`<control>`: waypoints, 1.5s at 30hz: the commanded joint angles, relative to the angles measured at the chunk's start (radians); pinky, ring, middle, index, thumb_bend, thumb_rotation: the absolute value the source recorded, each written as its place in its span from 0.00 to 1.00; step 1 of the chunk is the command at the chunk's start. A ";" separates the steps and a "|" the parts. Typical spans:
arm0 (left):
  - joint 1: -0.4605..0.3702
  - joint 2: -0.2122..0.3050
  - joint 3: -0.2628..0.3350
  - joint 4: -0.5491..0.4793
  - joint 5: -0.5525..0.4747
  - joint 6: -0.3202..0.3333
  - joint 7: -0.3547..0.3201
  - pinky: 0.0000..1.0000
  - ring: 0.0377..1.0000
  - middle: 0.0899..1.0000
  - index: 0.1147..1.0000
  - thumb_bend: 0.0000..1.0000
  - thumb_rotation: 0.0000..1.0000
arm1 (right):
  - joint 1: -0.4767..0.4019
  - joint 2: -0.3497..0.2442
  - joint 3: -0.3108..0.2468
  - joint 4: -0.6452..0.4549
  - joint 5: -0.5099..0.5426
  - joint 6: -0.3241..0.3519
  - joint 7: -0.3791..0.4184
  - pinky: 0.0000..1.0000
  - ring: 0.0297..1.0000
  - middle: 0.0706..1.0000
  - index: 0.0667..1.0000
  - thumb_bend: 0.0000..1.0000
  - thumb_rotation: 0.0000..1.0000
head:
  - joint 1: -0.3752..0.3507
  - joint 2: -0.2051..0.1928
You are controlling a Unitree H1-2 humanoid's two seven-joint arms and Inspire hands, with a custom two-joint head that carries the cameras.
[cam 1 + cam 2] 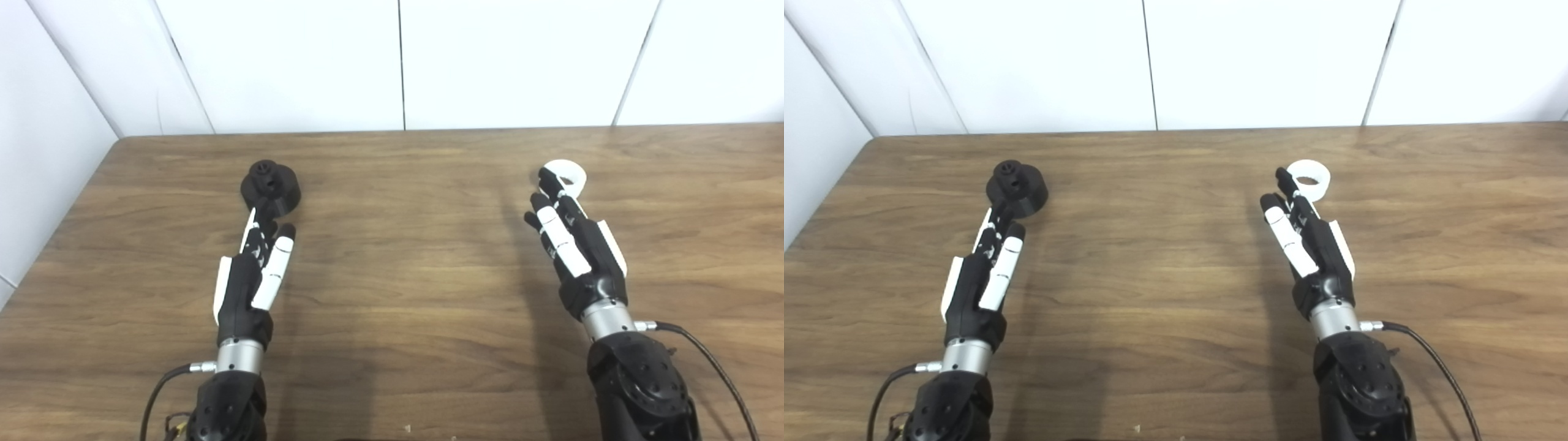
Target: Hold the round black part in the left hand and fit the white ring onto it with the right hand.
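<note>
The black part (270, 187) sits on the table (404, 263) at far left; the white ring (1309, 178) lies far right, well apart. Both hands are stretched out w/ fingers apart, holding nothing: left hand (254, 272) points at the part, right hand (1304, 245) is in the air near the ring, not touching it. Risk: straight fingertips may push the light ring away, or knock the part, before closing.

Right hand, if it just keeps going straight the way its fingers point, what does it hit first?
Most likely the white back wall: the right hand points level, forward and a bit left, too high to hit the ring.
</note>
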 commanded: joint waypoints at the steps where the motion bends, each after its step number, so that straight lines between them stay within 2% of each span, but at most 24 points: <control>1: -0.015 0.002 -0.005 -0.028 0.009 -0.030 0.000 0.99 1.00 1.00 1.00 0.61 0.71 | -0.027 0.002 -0.002 -0.039 0.007 -0.017 0.010 0.91 0.96 0.98 0.93 0.53 0.61 | 0.000 0.000; 21: -0.019 0.006 0.000 -0.026 0.008 -0.026 0.000 1.00 0.99 1.00 1.00 0.59 0.70 | -0.033 0.006 -0.006 -0.039 -0.002 -0.006 -0.002 0.90 0.95 0.97 0.91 0.52 0.59 | 0.002 0.000; 27: -0.022 0.019 -0.006 -0.036 0.044 -0.005 0.005 0.99 0.99 0.99 1.00 0.58 0.69 | -0.034 0.003 -0.009 -0.035 0.001 -0.009 0.002 0.90 0.95 0.97 0.91 0.52 0.59 | 0.007 -0.003; 31: -0.036 0.045 0.003 -0.042 0.081 0.014 0.000 0.96 0.99 0.98 0.99 0.58 0.66 | -0.033 0.002 -0.010 -0.031 -0.001 -0.015 0.002 0.89 0.95 0.97 0.91 0.53 0.60 | 0.012 -0.009; 38: -0.077 0.098 0.019 -0.039 0.150 0.077 0.007 0.93 0.96 0.96 0.98 0.66 0.59 | -0.038 0.000 -0.006 -0.014 -0.022 -0.029 0.000 0.87 0.95 0.96 0.90 0.54 0.61 | 0.025 -0.020; 45: -0.148 0.195 0.040 -0.001 0.211 0.128 -0.004 0.94 0.95 0.96 0.98 0.73 0.54 | -0.034 0.004 -0.005 -0.008 -0.018 -0.035 0.005 0.89 0.95 0.97 0.91 0.53 0.62 | 0.032 -0.030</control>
